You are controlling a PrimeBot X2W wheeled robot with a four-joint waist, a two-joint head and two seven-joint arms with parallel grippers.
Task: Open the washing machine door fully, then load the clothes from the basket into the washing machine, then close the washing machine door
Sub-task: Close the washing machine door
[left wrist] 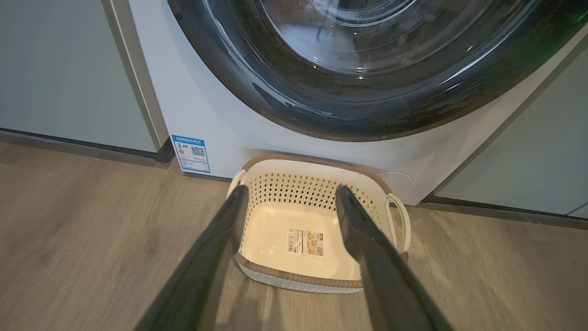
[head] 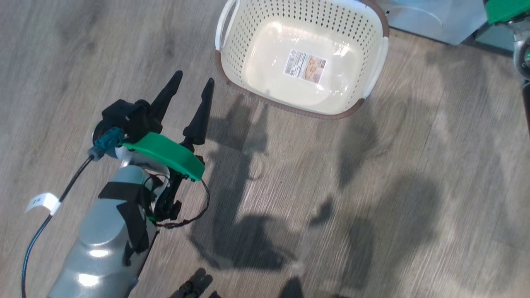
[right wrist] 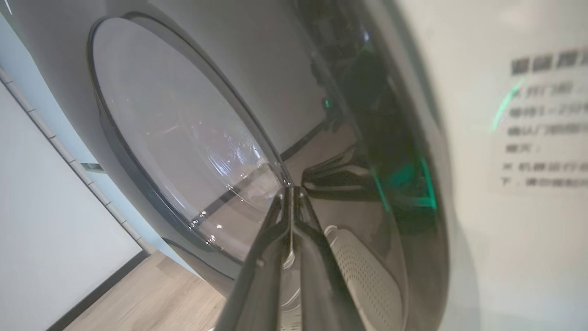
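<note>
The cream basket (head: 290, 108) stands on the wooden floor with its inside bare except for the label; the clothes are out of view. My left gripper (head: 193, 78) hovers open just left of and short of the basket (left wrist: 298, 276), pointing towards it with nothing between its fingers. Behind the basket rises the white washing machine (left wrist: 206, 105). Its round black-rimmed washing machine door (left wrist: 367, 92) lies flat against the front. My right gripper (right wrist: 291, 191) is shut and empty, its tips touching the door's glossy surface (right wrist: 183, 128) where the glass meets the black rim.
Pale-green cabinets (left wrist: 59, 69) flank the washer on both sides (left wrist: 528, 151). A blue sticker (left wrist: 190, 154) sits low on the washer's front and a white printed label (right wrist: 542, 124) beside the door. Part of my right arm (head: 505, 10) shows at the upper right.
</note>
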